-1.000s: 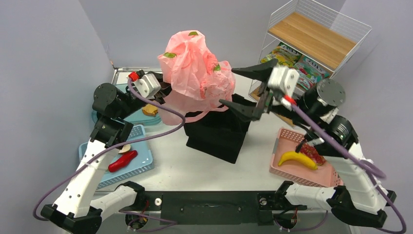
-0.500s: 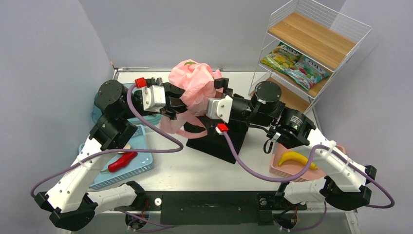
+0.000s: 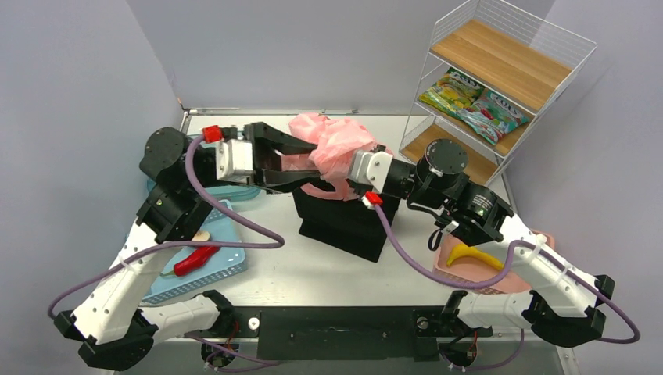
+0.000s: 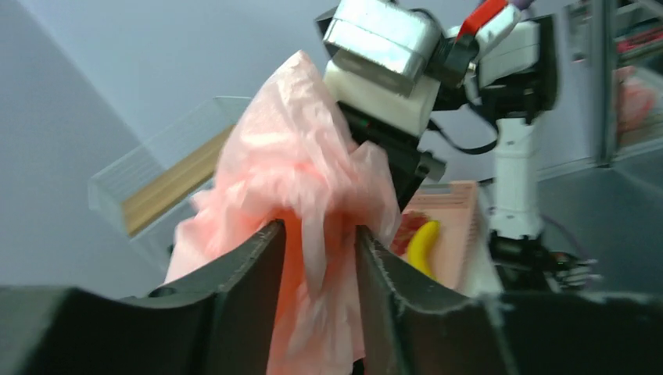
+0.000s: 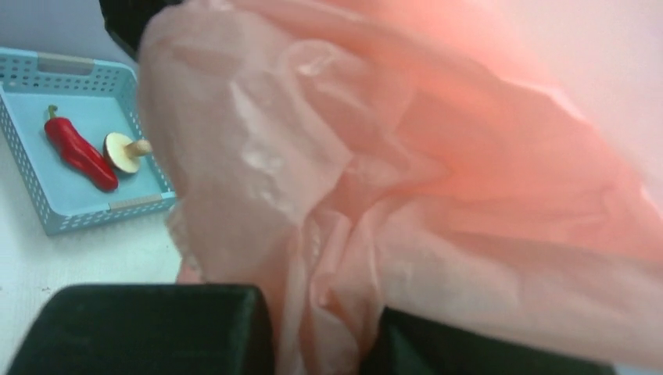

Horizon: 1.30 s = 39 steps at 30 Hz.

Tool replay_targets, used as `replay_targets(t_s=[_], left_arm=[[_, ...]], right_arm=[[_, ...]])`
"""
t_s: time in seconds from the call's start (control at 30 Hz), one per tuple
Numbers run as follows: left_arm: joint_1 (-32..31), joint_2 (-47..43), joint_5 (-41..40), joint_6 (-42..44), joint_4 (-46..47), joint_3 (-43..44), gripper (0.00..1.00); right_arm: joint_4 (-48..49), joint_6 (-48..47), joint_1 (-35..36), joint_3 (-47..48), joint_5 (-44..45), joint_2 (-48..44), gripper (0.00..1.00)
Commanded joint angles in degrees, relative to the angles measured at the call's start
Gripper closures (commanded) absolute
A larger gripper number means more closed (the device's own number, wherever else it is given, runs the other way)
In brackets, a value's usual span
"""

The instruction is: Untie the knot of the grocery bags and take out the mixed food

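Currently the pink grocery bag [image 3: 336, 142] sits crumpled over the far top edge of the black tote [image 3: 344, 226], which stands on the counter [image 3: 313, 273] between the two arms; whether the bag rests on the tote cannot be told. The left end effector [image 4: 317, 234] points in from the left with its fingers [image 4: 250, 273] parted. A fold of the bag's plastic runs loosely through the gap, so it is released rather than gripping. The right end effector [image 5: 324, 332] points in from the opposite side, buried in the pink film. It is clenched on a bunched strip of the grocery bag, which shows pinched between its dark fingers in the right wrist view. Whether anything lies inside the bag cannot be told. On the left of the counter a blue basket [image 3: 227, 266] holds a red chilli [image 3: 195, 258] with a mushroom [image 5: 125, 148] just beside it. On the right a pink basket [image 3: 469, 275] holds a banana [image 3: 473, 254], partly hidden by the right arm. Foil snack packets [image 3: 469, 98] lie on the middle shelf of a white wire rack [image 3: 500, 51] at the far right
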Motion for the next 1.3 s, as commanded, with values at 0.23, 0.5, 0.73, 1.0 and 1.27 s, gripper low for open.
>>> replay_targets(t_s=[0.23,0.5,0.73,1.0,1.27], left_arm=[[13.42,-10.37,-4.86,29.31,10.35,-10.68,0.4],[4.91,-7.12,-2.61,43.25,5.12,-6.82,0.29],[1.24,-3.2,-4.72,45.37,-1.18,-4.82,0.28],[2.28,-1.01,-12.32,42.03,-2.67,-7.25,0.26],[2.57,-1.29,-15.02,46.6,0.56,-12.78,0.23]], right_arm=[[5.32,35.09,-13.05,3.4,-5.59,0.5,1.0],[9.79,55.15,-14.82,5.79,-15.58,5.53,1.0],[11.27,63.23,-14.44,9.28,-24.62,8.56,1.0],[6.81,63.99,-12.15,12.74,-30.78,8.67,1.0],[5.9,67.09,-8.98,12.98,-34.04,9.41,1.0]])
